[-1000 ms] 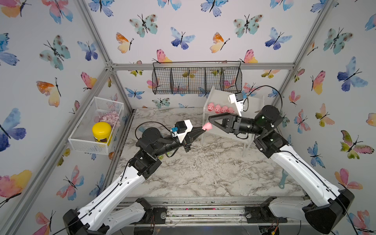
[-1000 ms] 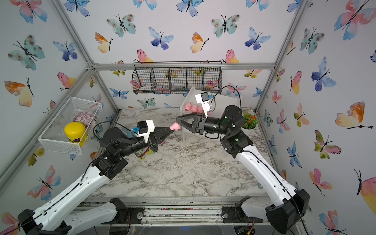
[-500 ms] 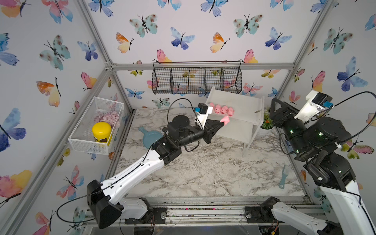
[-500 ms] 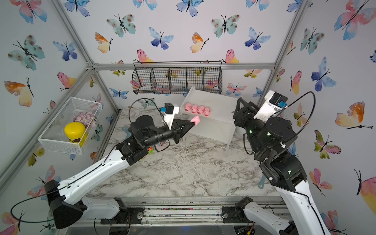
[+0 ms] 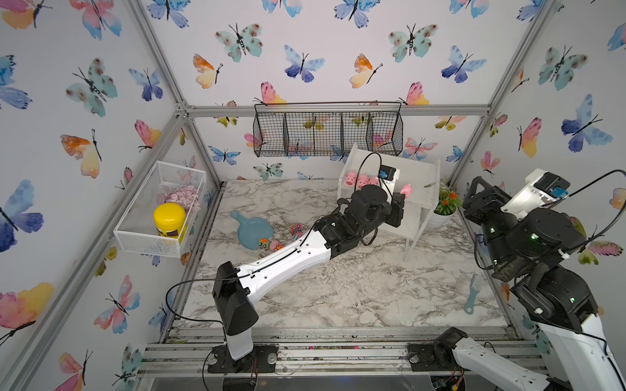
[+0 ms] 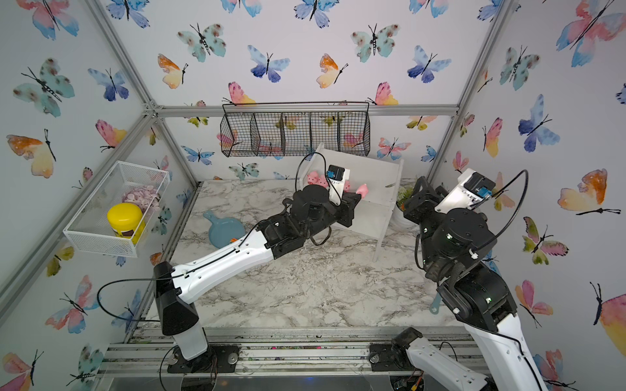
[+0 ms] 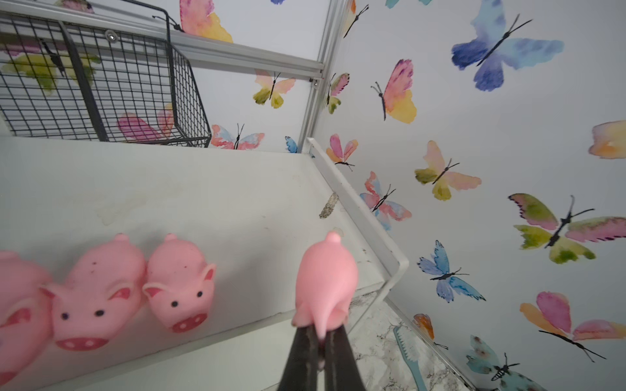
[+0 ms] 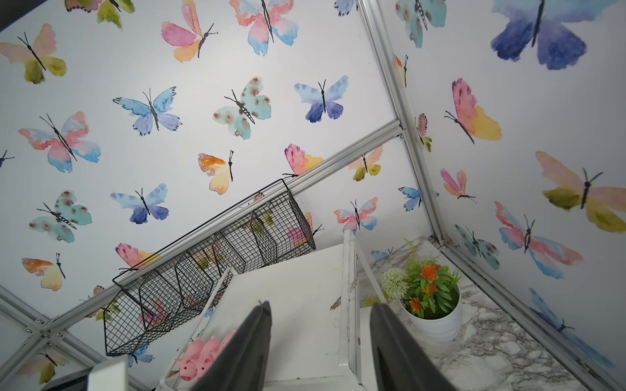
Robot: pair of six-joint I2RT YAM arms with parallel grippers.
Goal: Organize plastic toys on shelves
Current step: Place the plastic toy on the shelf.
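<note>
On the shelf (image 7: 237,196), four pigs (image 7: 95,294); fifth pig (image 7: 327,274) in left jaws.

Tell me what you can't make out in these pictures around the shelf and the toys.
- Row of pigs: in both top views the left arm and its camera cover part of it. The left wrist view's edge cuts one off.
- Toy trucks: in both top views the left arm overlaps the cluster.
- Held pig in the left gripper: its underside is hidden, so contact with the shelf is unclear.
</note>
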